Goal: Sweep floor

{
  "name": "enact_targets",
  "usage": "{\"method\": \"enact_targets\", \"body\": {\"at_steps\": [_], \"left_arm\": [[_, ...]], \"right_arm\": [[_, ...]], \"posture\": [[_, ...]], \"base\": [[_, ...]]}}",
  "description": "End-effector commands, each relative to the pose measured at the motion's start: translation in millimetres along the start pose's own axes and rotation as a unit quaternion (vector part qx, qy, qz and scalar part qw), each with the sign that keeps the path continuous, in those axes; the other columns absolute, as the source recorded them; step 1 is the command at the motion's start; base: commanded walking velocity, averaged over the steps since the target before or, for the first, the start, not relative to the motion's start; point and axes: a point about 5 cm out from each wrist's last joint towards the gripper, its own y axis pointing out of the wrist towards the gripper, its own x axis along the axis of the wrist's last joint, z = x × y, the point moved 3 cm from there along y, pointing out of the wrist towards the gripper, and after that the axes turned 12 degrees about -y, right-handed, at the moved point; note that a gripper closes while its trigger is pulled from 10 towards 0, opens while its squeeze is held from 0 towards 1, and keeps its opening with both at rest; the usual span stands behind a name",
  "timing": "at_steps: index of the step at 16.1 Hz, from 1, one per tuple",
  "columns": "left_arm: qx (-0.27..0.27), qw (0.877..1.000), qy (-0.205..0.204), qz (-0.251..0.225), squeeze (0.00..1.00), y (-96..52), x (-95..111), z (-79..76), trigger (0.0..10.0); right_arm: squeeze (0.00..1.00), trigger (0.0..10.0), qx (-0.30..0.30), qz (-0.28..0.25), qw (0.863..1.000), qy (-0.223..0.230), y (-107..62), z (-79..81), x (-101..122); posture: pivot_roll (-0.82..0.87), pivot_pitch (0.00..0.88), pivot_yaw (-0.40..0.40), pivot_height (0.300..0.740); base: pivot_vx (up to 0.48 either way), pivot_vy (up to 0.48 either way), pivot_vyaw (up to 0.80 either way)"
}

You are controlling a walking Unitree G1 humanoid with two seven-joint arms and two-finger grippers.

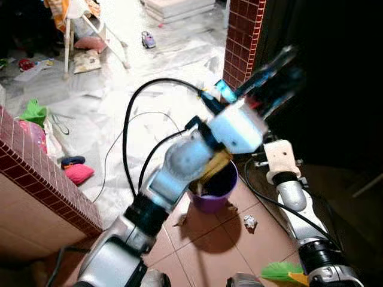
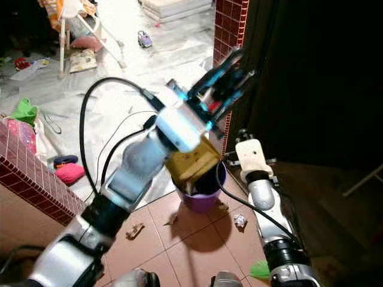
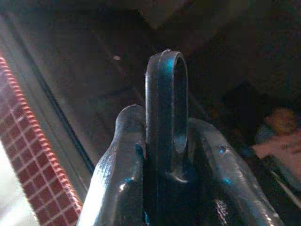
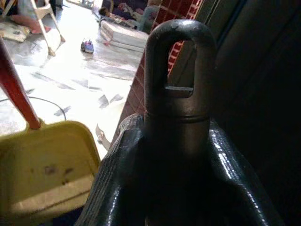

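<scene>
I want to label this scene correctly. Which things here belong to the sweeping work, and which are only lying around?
For the job: yellow dustpan tilted over the purple bin, left gripper, handle in right gripper, green brush bristles, crumpled paper.

Lying about: toy car, pink cushion, white chair.

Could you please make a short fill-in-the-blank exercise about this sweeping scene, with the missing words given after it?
1. The yellow dustpan is tilted above a bucket whose colour is ____.
2. The left tool is shut on the dustpan's ____.
3. A crumpled scrap of paper lies on the ____ floor tiles, right of the bucket.
4. The pillar behind the raised arm is faced with small red ____.

Missing words: purple; handle; brown; tiles
</scene>
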Motion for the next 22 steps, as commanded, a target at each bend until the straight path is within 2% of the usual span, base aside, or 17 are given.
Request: {"method": "enact_targets", "body": {"at_steps": [1, 2, 3, 4, 5, 6, 8, 9, 11, 13, 15, 16, 17, 18, 19, 21, 22], "left_arm": [[0.027, 0.999, 0.009, -0.018, 0.00, 6.3, 9.3, 17.1, 10.0], [0.002, 1.000, 0.006, -0.026, 0.00, 6.6, 13.7, 7.3, 10.0], [0.005, 1.000, 0.013, -0.025, 0.00, 6.3, 15.2, 11.0, 10.0], [0.073, 0.997, 0.010, -0.009, 0.00, 6.8, 10.2, 39.5, 10.0], [0.112, 0.994, 0.016, -0.004, 0.00, 6.4, 9.4, 58.7, 10.0], [0.205, 0.979, 0.002, 0.006, 0.00, 0.5, 8.9, 96.0, 10.0], [0.263, 0.965, 0.007, 0.006, 0.00, -7.8, 13.8, 124.5, 10.0], [0.302, 0.953, 0.014, -0.011, 0.00, -11.2, 27.8, 149.0, 10.0], [0.346, 0.936, 0.041, -0.047, 0.00, -12.0, 58.2, 184.7, 10.0], [0.371, 0.923, 0.072, -0.067, 0.00, -14.9, 80.2, 208.1, 10.0], [0.421, 0.900, 0.082, -0.077, 0.00, -31.3, 99.7, 236.5, 10.0], [0.437, 0.892, 0.094, -0.068, 0.00, -41.2, 103.4, 245.7, 10.0], [0.459, 0.879, 0.121, -0.034, 0.00, -59.9, 98.0, 253.1, 10.0], [0.471, 0.872, 0.131, -0.012, 0.00, -69.6, 92.0, 255.0, 10.0], [0.496, 0.858, 0.127, 0.041, 0.00, -93.4, 71.0, 252.6, 10.0], [0.498, 0.846, 0.159, 0.107, 0.00, -132.3, 50.5, 231.9, 10.0], [0.501, 0.840, 0.164, 0.126, 0.00, -145.4, 45.7, 223.0, 10.0]], "right_arm": [[0.00, 10.0, -0.017, -0.018, 1.000, 0.008, 4.8, -5.1, 9.0], [0.00, 10.0, -0.011, -0.021, 1.000, 0.006, 4.6, -2.8, 9.7], [0.00, 10.0, -0.006, -0.026, 1.000, 0.001, 4.7, -0.9, 11.3], [0.00, 10.0, -0.014, -0.026, 1.000, 0.003, 6.5, -4.0, 11.7], [0.00, 10.0, -0.021, -0.022, 1.000, 0.006, 8.0, -6.3, 11.3], [0.00, 10.0, -0.019, -0.024, 1.000, 0.007, 8.5, -5.9, 11.9], [0.00, 10.0, -0.016, -0.026, 1.000, 0.007, 8.4, -4.7, 12.1], [0.00, 10.0, -0.014, -0.026, 1.000, 0.008, 8.6, -4.5, 12.0], [0.00, 10.0, -0.009, -0.027, 1.000, 0.013, 9.8, -3.2, 12.6], [0.00, 10.0, -0.004, -0.030, 0.999, 0.015, 11.4, -1.0, 14.4], [0.00, 10.0, 0.004, -0.030, 0.999, 0.018, 11.5, 2.2, 14.4], [0.00, 10.0, 0.006, -0.030, 0.999, 0.019, 10.8, 3.5, 13.8], [0.00, 10.0, 0.008, -0.029, 0.999, 0.019, 10.0, 4.0, 12.4], [0.00, 10.0, 0.009, -0.028, 0.999, 0.019, 9.9, 4.0, 12.0], [0.00, 10.0, 0.008, -0.027, 0.999, 0.015, 9.1, 4.0, 10.7], [0.00, 10.0, 0.000, -0.017, 1.000, 0.003, 7.0, -0.6, 5.0], [0.00, 10.0, -0.001, -0.013, 1.000, 0.002, 5.2, -3.4, 1.5]], "posture": [[-0.16, 0.000, 0.076, 0.740], [-0.16, 0.000, 0.081, 0.740], [-0.16, 0.000, 0.086, 0.740], [-0.16, 0.000, 0.084, 0.740], [-0.16, 0.000, 0.085, 0.740], [-0.16, 0.000, 0.086, 0.740], [-0.15, 0.000, 0.083, 0.740], [-0.15, 0.000, 0.082, 0.740], [-0.14, 0.000, 0.079, 0.740], [-0.13, 0.000, 0.078, 0.740], [-0.13, 0.000, 0.075, 0.740], [-0.12, 0.000, 0.073, 0.740], [-0.12, 0.000, 0.068, 0.740], [-0.12, 0.000, 0.068, 0.740], [-0.12, 0.000, 0.071, 0.740], [-0.12, 0.000, 0.068, 0.740], [-0.11, 0.000, 0.060, 0.740]], "base": [[0.000, 0.000, 0.00], [0.000, 0.000, 0.00], [0.000, 0.000, 0.00], [0.000, 0.000, 0.00], [0.000, 0.000, 0.00], [0.000, 0.000, 0.00], [0.000, 0.000, 0.00], [0.000, 0.000, 0.00], [0.000, 0.000, 0.00], [0.000, 0.000, 0.00], [0.000, 0.000, 0.00], [0.000, 0.000, 0.00], [0.000, 0.000, 0.00], [0.000, 0.000, 0.00], [0.000, 0.000, 0.00], [0.000, 0.000, 0.00], [0.000, 0.000, 0.00]]}}
